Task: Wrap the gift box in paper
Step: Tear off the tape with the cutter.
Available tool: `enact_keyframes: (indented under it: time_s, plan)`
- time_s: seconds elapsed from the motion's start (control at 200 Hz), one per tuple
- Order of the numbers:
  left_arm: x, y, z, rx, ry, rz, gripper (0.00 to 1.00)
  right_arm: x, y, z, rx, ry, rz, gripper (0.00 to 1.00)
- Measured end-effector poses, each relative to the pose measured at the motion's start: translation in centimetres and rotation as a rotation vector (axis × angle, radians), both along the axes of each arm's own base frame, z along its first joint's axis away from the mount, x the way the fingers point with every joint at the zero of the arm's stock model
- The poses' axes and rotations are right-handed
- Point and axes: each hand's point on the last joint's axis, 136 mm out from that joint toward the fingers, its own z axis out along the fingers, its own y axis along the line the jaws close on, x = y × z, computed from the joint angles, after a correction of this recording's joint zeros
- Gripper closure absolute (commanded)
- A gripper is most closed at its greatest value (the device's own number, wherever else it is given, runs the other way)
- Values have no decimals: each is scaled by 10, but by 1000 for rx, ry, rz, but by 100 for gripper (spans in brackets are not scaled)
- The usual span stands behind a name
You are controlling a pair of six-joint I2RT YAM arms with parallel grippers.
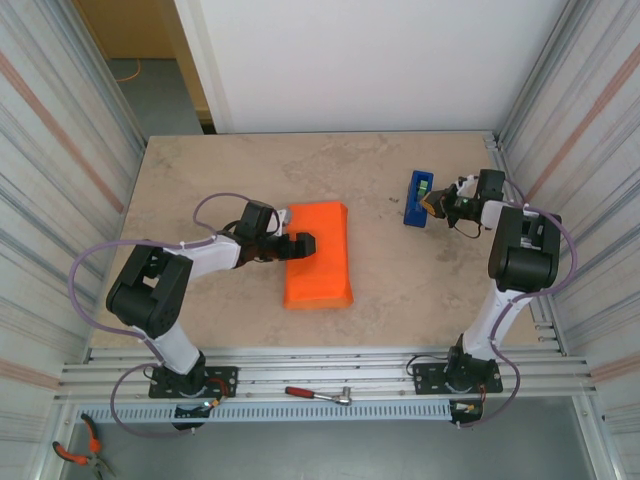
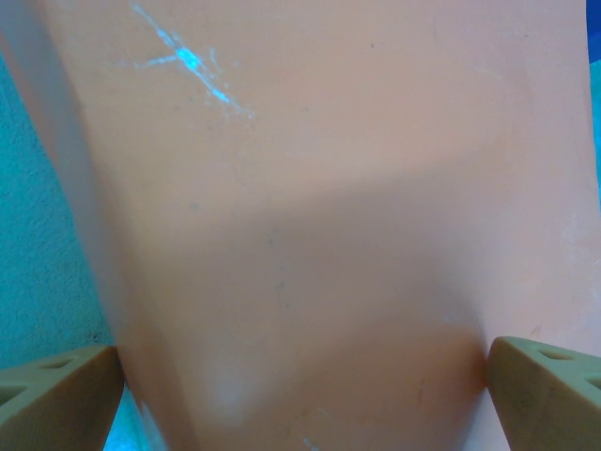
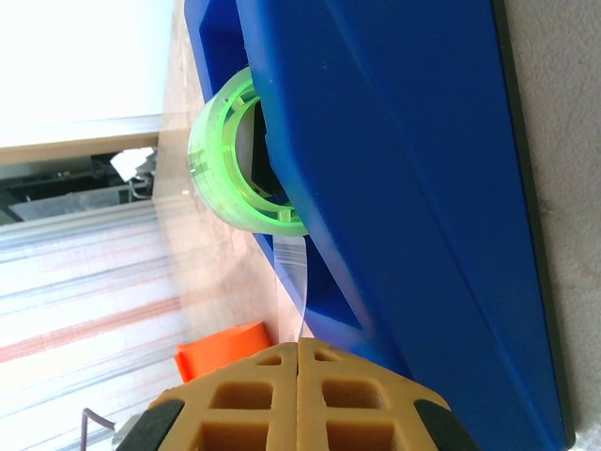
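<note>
A: Orange paper [image 1: 318, 255] lies mid-table, folded into a low, long bundle; where is the box?
B: Under the folds, I judge, from the blocky shape; no pink is to be seen.
A: And the left gripper [image 1: 300, 243]?
B: Over the bundle's left side, jaws spread wide, clenching nothing; in its wrist view the fingertips [image 2: 56, 395] stand far apart with paper between them; whether they press it down I cannot tell.
A: The right gripper [image 3: 299, 362]?
B: Pinched fully together at the dispenser [image 1: 418, 197], well apart from the bundle, on the right; a clear strip of tape [image 3: 293, 268] runs from the green roll [image 3: 235, 160] straight into the closed tips, so it grasps the tape end.
A: How will the paper behave?
B: Thin, light, springy; a fold would likely lift once let go, and it may slide on the smooth table [image 1: 200, 180]; best pressed flat from above along the overlap, over the box's stiff lid; a loose edge would crease or tear if pinched.
A: The tape?
B: Sticky, limp; hold the very end and keep it taut, or it curls onto itself.
</note>
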Motion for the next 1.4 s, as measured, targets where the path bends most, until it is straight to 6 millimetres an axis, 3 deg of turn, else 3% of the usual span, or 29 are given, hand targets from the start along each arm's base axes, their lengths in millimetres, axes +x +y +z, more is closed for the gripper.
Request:
enact_keyframes:
  time_s: [0.556,0.887,1.403]
  plan:
    - [0,-1,0,0,-3,-4,2,-7,2,40,14,-71,-43,100]
    - [1,-1,0,-1,-4,-7,1,-31,6,28,18,-29,-50,100]
    - [1,-1,0,-1,-2,-8,1,-53,16,10,16,4,-41,100]
